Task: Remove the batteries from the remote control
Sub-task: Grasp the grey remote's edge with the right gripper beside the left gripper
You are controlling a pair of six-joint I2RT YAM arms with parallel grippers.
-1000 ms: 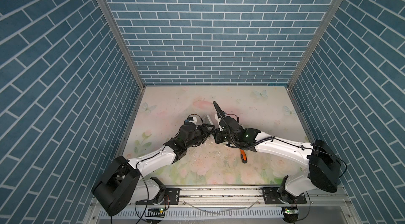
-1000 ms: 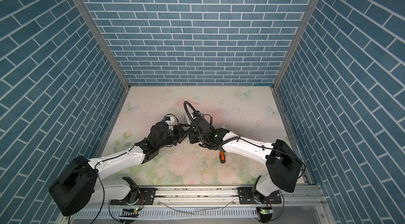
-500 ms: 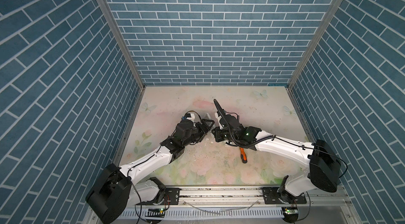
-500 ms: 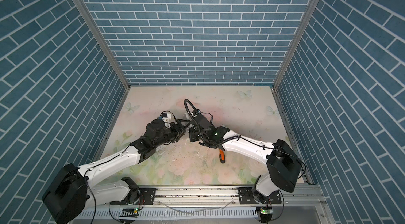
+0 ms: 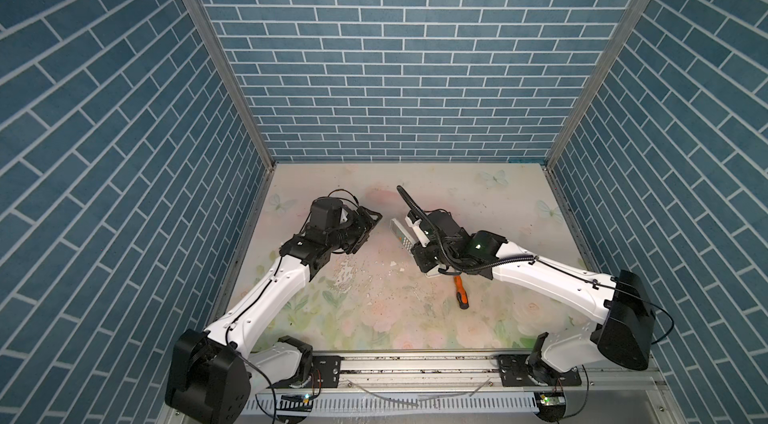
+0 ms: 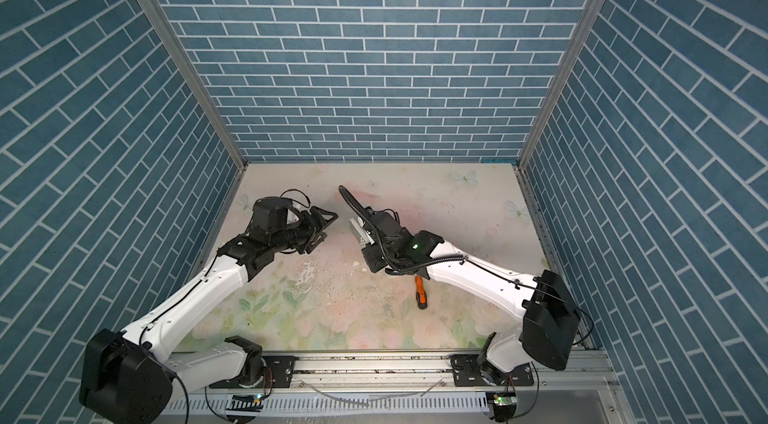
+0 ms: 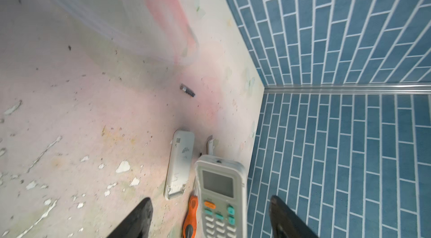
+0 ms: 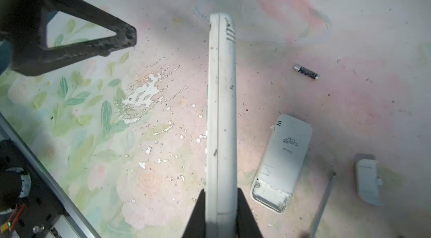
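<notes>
White remote (image 8: 221, 108) pinched edgewise in right hand (image 8: 221, 193).

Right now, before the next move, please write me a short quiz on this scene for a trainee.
1. True or false: the right gripper is shut on the long white plastic remote control.
2. What lies loose on the floral table? A) a small black cylindrical battery B) scissors C) a cup
3. Fill in: the left gripper is ____ and holds nothing.
Key: 1 true; 2 A; 3 open.
</notes>
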